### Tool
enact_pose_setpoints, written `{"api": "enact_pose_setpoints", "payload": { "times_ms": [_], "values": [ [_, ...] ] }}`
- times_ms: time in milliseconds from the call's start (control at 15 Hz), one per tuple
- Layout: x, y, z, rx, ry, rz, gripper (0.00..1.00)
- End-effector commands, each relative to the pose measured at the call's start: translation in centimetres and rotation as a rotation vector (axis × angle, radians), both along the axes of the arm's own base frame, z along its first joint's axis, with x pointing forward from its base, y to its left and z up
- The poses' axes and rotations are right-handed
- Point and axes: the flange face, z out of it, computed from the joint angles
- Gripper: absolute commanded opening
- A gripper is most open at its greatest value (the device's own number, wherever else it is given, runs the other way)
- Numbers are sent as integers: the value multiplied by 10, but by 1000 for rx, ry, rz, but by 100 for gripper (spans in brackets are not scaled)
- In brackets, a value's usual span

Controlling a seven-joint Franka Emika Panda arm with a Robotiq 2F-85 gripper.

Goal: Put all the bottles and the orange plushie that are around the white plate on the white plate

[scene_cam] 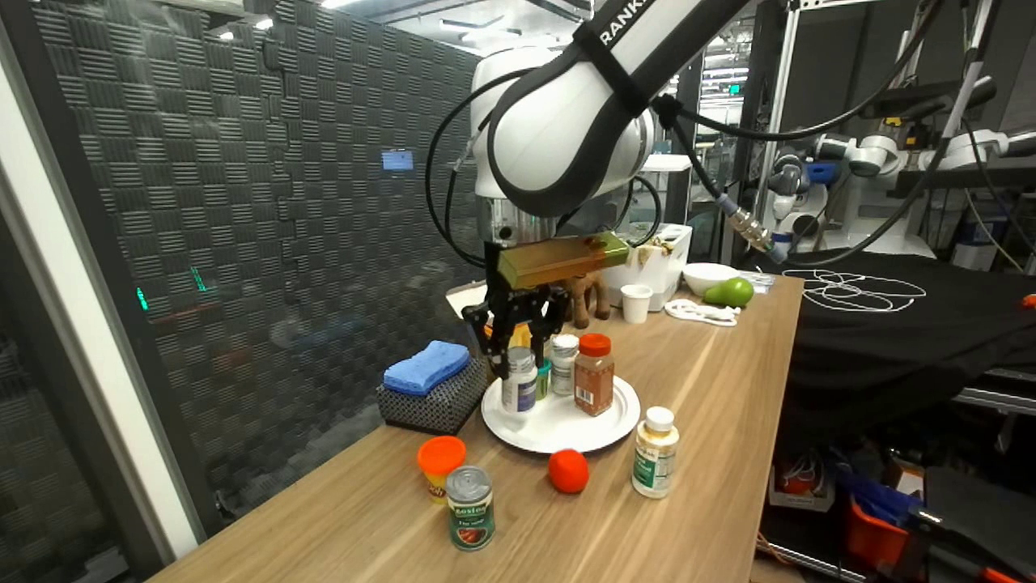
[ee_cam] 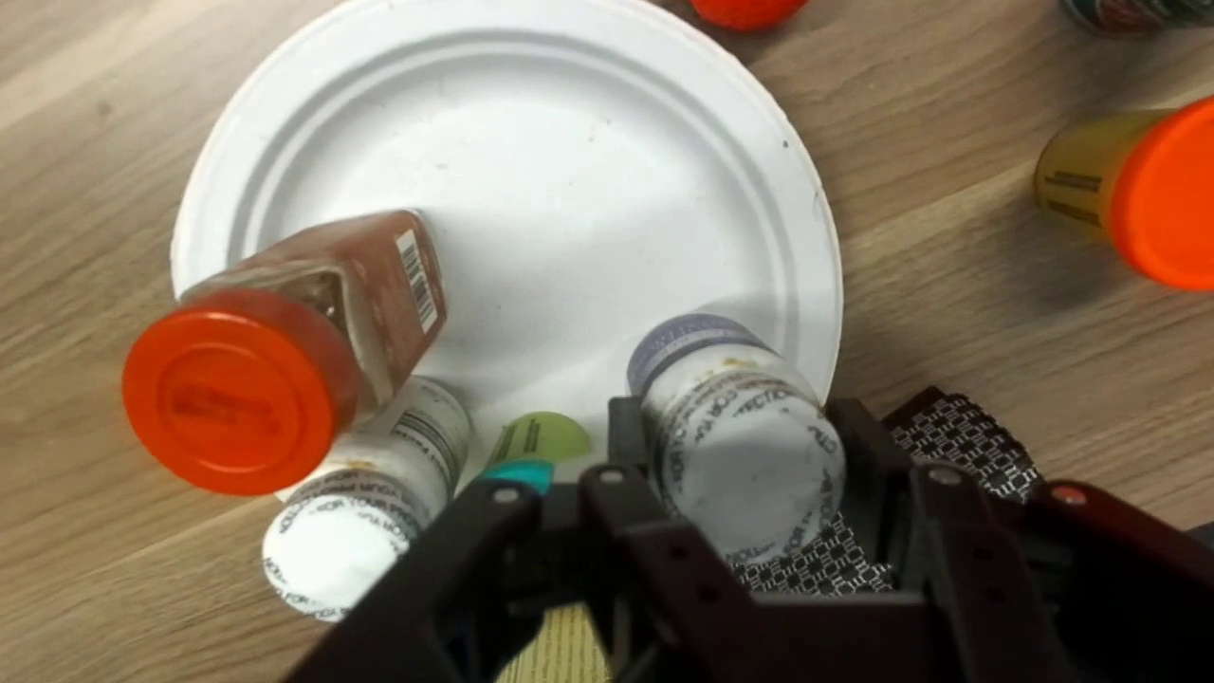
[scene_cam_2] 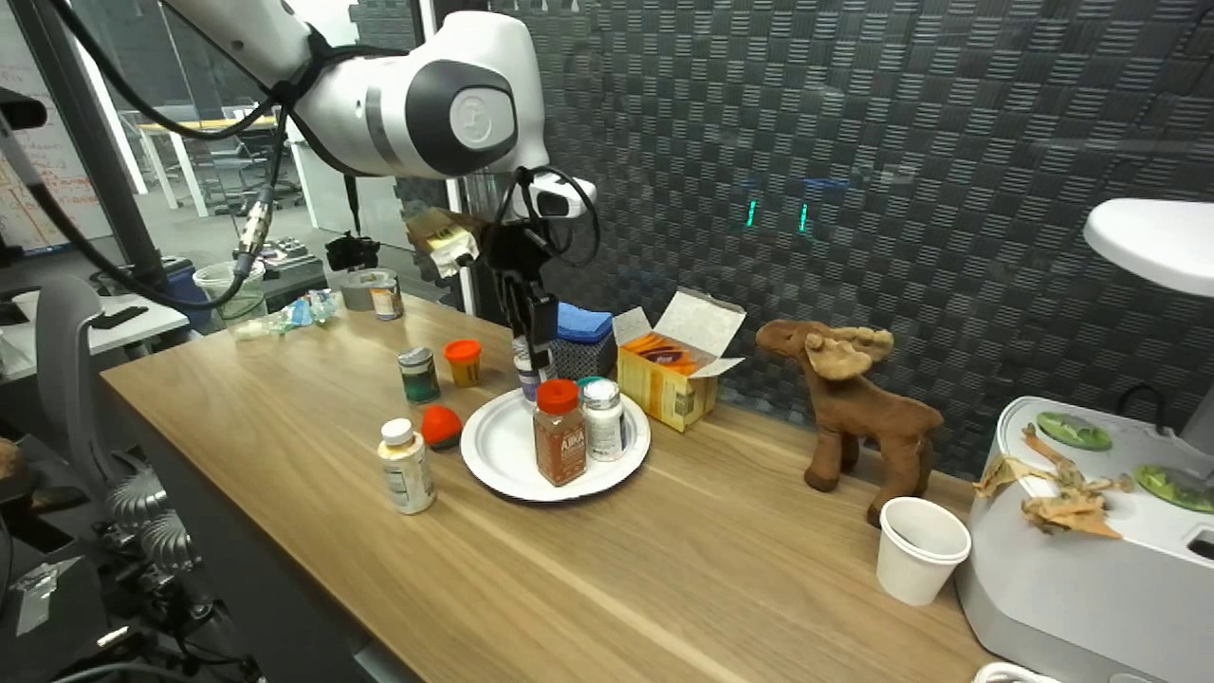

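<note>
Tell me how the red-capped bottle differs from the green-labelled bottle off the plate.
Cap: red on the red-capped bottle, white on the green-labelled bottle. Body: the red-capped bottle is reddish brown and flat-sided; the green-labelled bottle is whitish and rounded. Place: the red-capped bottle stands on the white plate, the green-labelled bottle on the wooden table. Both are upright with caps on.

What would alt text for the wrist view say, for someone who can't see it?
Dark jaws grip a white bottle over a white plate. A red-capped jar and a second white bottle stand at left, an orange-lidded tub at right.
</note>
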Motion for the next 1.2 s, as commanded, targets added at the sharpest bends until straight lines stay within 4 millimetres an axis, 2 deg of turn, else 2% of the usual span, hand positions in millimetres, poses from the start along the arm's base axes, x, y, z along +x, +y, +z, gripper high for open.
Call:
{"api": "enact_pose_setpoints", "payload": {
  "times_ms": [0, 533, 1000, 1067, 1133],
  "values": [
    [15, -2, -4, 4, -16, 16, 26],
    [31, -18, -20, -7, -5, -9, 26],
    [37, -19, -26, 33, 12, -13, 26],
    [37, -20, -24, 39, 17, -12, 76],
    [35, -21, -21, 38, 14, -14, 77]
  ]
}}
